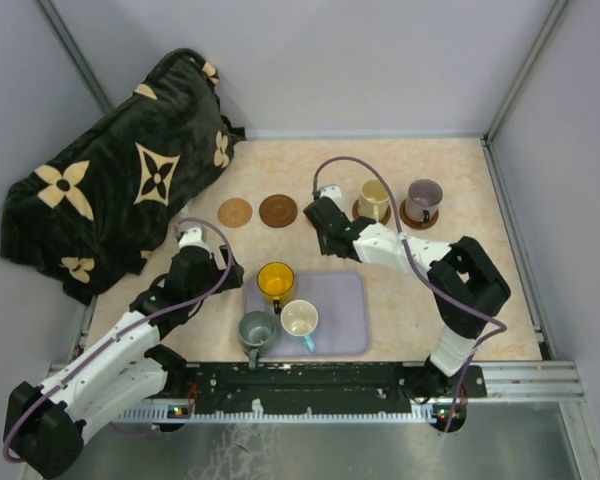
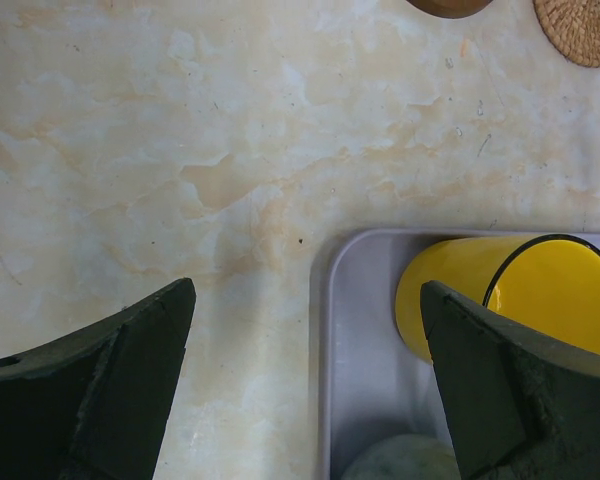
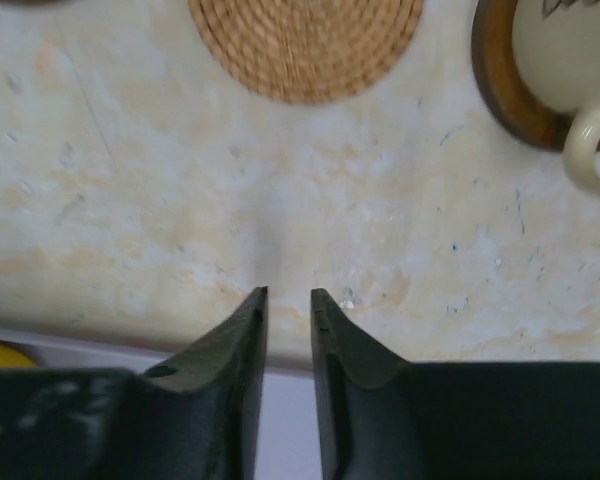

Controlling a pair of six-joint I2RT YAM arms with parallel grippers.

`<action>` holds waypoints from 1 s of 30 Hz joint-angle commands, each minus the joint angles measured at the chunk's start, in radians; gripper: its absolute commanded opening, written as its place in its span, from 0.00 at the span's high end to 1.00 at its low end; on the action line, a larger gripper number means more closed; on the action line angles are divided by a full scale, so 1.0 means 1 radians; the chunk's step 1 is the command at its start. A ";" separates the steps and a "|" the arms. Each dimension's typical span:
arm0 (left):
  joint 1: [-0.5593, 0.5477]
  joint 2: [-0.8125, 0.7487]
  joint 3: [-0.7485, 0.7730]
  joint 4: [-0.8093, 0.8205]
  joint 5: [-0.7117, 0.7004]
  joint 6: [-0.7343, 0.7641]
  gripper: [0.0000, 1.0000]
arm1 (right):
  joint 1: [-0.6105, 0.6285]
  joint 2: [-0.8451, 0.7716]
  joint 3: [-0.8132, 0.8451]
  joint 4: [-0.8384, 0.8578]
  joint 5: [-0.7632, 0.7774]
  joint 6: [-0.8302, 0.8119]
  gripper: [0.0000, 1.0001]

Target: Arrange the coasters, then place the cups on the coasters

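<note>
Yellow cup: upright, mouth up, at the far-left corner of the lavender tray, on no coaster yet. Handle toward the near side. Grey-green cup and white cup, blue handle, stand just nearer on the same tray, close together.

Key relation: the yellow cup lies just right of the left pincer, which hangs over the tray's left edge, released, jaws spread wide, nothing between them. In the left wrist view its right finger overlaps the cup's side; touching or apart, cannot tell. The left arm is clearly the nearer. Judgement: a short shift rightward would straddle the cup. The tray lip and the grey-green cup close by are what crowd that move.

Right pincer: jaws parted a little, grasping nothing, low over the bare surface, between the tray's far edge and a woven coaster straight ahead.

Row across the far side: tan coaster, brown coaster and the woven one, all bare. Then the cream cup on a dark coaster, and the purple-grey cup on another.

Two of five cups seated; three bare coasters wait.

Dark patterned blanket far left, well apart.
</note>
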 commanded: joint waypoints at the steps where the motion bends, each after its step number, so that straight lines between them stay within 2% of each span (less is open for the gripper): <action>1: -0.006 -0.026 -0.005 -0.001 -0.013 -0.001 0.00 | 0.013 -0.104 0.123 -0.019 0.075 -0.050 0.64; 6: -0.007 -0.032 0.001 0.002 -0.020 0.009 0.00 | 0.024 -0.243 0.079 -0.093 -0.008 -0.014 0.36; 8: -0.006 -0.033 0.006 0.001 -0.021 0.012 0.00 | 0.059 -0.316 0.038 -0.136 -0.019 0.008 0.33; 13: -0.007 -0.025 0.014 0.000 -0.017 0.015 0.00 | 0.226 -0.498 -0.042 -0.243 -0.032 0.112 0.31; 19: -0.007 -0.020 0.023 -0.006 -0.005 0.015 0.00 | 0.434 -0.598 -0.084 -0.350 -0.014 0.270 0.31; 24: -0.007 -0.022 0.028 -0.014 -0.008 0.018 0.00 | 0.575 -0.577 -0.103 -0.411 0.043 0.378 0.34; 30: -0.008 -0.020 0.029 -0.016 -0.001 0.012 0.00 | 0.701 -0.473 -0.108 -0.401 0.090 0.462 0.35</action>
